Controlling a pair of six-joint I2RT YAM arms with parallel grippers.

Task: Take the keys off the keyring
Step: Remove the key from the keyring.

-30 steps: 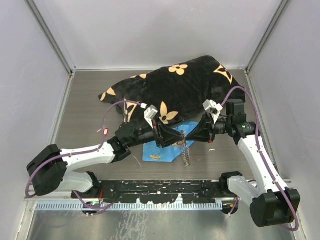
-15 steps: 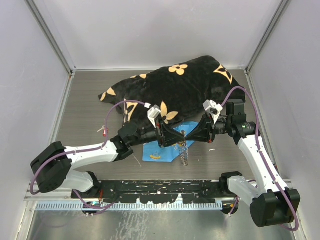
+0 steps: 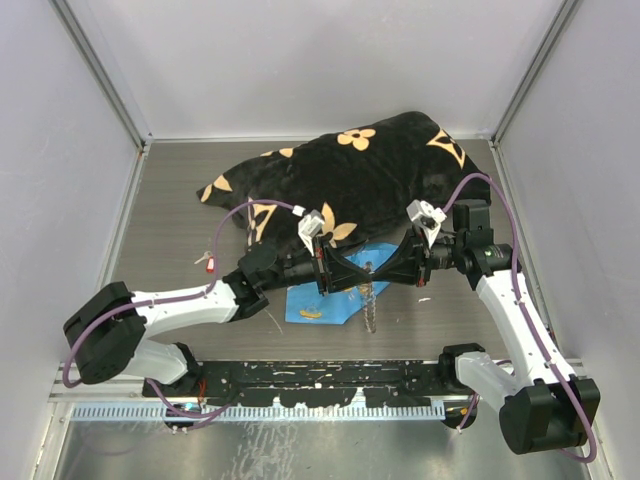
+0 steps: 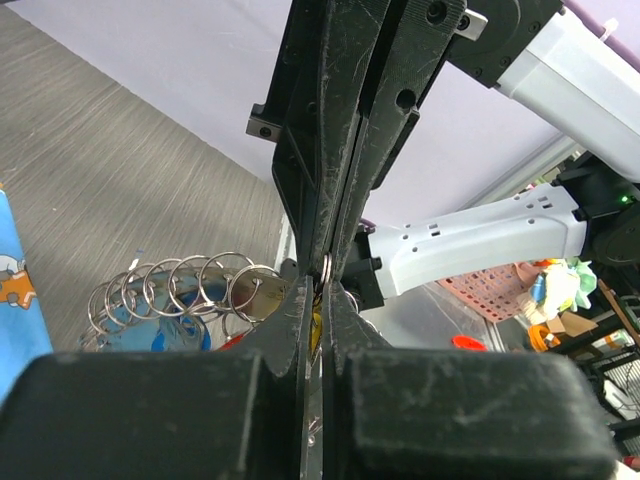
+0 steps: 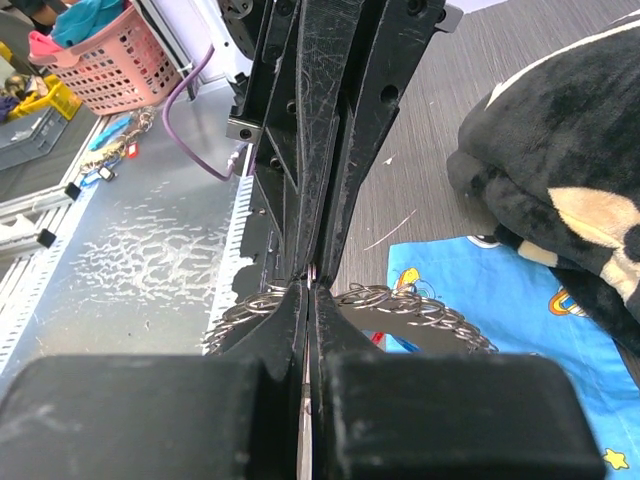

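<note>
Both tools meet tip to tip above the blue cloth (image 3: pixel 318 300), mid-table toward the near edge. Right tool (image 3: pixel 376 271) is clamped on the keyring (image 3: pixel 372 308). Left tool (image 3: pixel 361 271) is clamped on it too, just beside, probably to take it over from the right tool. The rest of the ring dangles below. Keys not clearly distinguishable. A second ago the left jaws stood apart; the left wrist has since edged in.

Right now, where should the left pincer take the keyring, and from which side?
At the top of the keyring, on one thin loop, coming sideways from the left, opposite the right pincer. The rest hangs as a slack coil of loops, so only the top is steady. The left pincer looks shut there.
</note>
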